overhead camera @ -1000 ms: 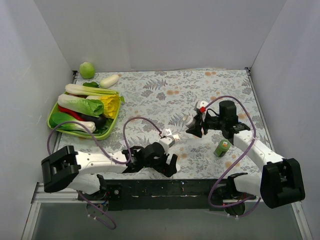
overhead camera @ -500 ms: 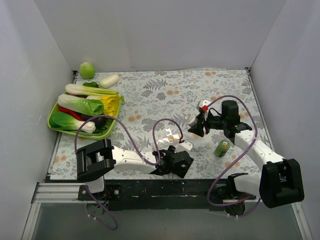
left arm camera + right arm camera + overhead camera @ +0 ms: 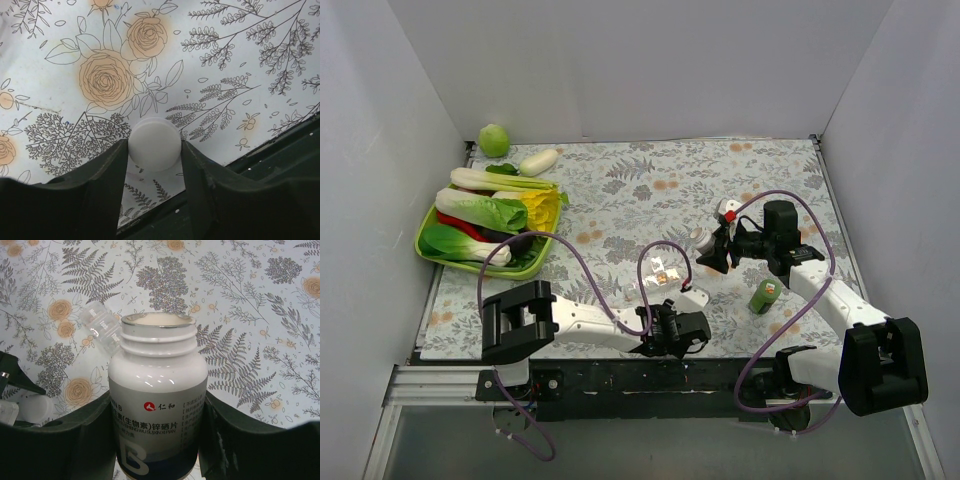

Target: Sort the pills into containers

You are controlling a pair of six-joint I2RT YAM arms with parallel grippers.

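The left hand (image 3: 154, 146) nips a white disc (image 3: 154, 141), the right hand (image 3: 157, 401) clamps an open bottle (image 3: 157, 365), its base cut off.

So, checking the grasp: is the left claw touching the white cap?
Touching. The left wrist view shows the fingers of the left claw pressed against both sides of the white cap, no gap.

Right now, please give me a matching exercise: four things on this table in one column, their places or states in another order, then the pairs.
1 white bottle
2 white cap
3 small green bottle
4 green tray

A full of vegetables
B in right gripper, uncapped
C held by left gripper
D free on the cloth

Pairs: 1-B, 2-C, 3-D, 4-A
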